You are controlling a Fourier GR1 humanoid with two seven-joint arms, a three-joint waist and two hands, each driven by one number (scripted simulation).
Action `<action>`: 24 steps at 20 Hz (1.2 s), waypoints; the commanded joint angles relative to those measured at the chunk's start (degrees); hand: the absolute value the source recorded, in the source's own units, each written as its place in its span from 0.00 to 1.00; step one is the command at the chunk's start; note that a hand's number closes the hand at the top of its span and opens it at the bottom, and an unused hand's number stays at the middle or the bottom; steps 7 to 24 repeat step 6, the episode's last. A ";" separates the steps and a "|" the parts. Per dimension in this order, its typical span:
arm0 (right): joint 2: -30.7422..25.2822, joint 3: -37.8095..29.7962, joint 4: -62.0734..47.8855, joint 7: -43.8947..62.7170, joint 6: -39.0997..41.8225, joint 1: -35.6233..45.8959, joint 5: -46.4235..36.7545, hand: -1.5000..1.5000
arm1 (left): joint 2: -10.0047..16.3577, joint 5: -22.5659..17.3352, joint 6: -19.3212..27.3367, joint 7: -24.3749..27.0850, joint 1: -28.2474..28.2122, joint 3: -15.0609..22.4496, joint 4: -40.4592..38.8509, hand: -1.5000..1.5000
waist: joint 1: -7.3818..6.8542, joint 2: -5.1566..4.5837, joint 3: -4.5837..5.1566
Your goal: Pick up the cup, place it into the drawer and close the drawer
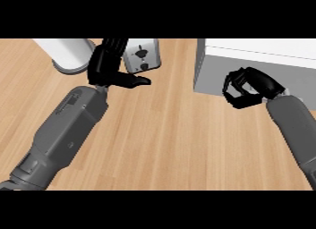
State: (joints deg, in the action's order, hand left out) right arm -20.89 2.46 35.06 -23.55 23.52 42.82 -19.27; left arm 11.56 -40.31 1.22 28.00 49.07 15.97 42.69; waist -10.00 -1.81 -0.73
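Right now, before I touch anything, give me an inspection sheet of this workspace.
Surface: wooden counter, light planks.
Job's things: cup, nothing seen; grey cabinet with a white top at the right; no open drawer seen on it.
Clutter: white cylinder on a grey base at the far left; grey appliance with black controls beside it.
Hands: left hand open, fingers straight, at the appliance's left edge; right hand curled, nothing seen in it, against the cabinet's grey front.
Cables: nothing seen.
Surroundings: nothing seen beyond the counter.
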 commanded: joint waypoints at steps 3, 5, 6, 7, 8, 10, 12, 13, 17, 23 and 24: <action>-6.41 -5.52 -1.03 4.98 -6.12 10.10 0.30 1.00 | 0.39 -0.33 -1.77 -0.38 -1.33 0.30 0.96 0.00 | -2.61 -1.02 0.60; -7.33 -5.75 -0.43 5.23 -4.78 9.64 0.84 1.00 | 1.47 -0.10 -2.04 -0.37 -1.78 0.24 0.91 0.00 | -3.04 -1.08 0.61; -7.10 -5.68 -0.09 5.17 -4.93 9.17 0.91 1.00 | 1.07 -0.47 -2.57 0.01 -2.03 0.13 1.60 0.00 | -3.15 -0.91 0.62; -7.10 -5.68 -0.09 5.17 -4.93 9.17 0.91 1.00 | 1.07 -0.47 -2.57 0.01 -2.03 0.13 1.60 0.00 | -3.15 -0.91 0.62; -7.10 -5.68 -0.09 5.17 -4.93 9.17 0.91 1.00 | 1.07 -0.47 -2.57 0.01 -2.03 0.13 1.60 0.00 | -3.15 -0.91 0.62; -7.10 -5.68 -0.09 5.17 -4.93 9.17 0.91 1.00 | 1.07 -0.47 -2.57 0.01 -2.03 0.13 1.60 0.00 | -3.15 -0.91 0.62; -7.10 -5.68 -0.09 5.17 -4.93 9.17 0.91 1.00 | 1.07 -0.47 -2.57 0.01 -2.03 0.13 1.60 0.00 | -3.15 -0.91 0.62; -7.10 -5.68 -0.09 5.17 -4.93 9.17 0.91 1.00 | 1.07 -0.47 -2.57 0.01 -2.03 0.13 1.60 0.00 | -3.15 -0.91 0.62; -7.10 -5.68 -0.09 5.17 -4.93 9.17 0.91 1.00 | 1.07 -0.47 -2.57 0.01 -2.03 0.13 1.60 0.00 | -3.15 -0.91 0.62; -7.10 -5.68 -0.09 5.17 -4.93 9.17 0.91 1.00 | 1.07 -0.47 -2.57 0.01 -2.03 0.13 1.60 0.00 | -3.15 -0.91 0.62; -7.10 -5.68 -0.09 5.17 -4.93 9.17 0.91 1.00 | 1.07 -0.47 -2.57 0.01 -2.03 0.13 1.60 0.00 | -3.15 -0.91 0.62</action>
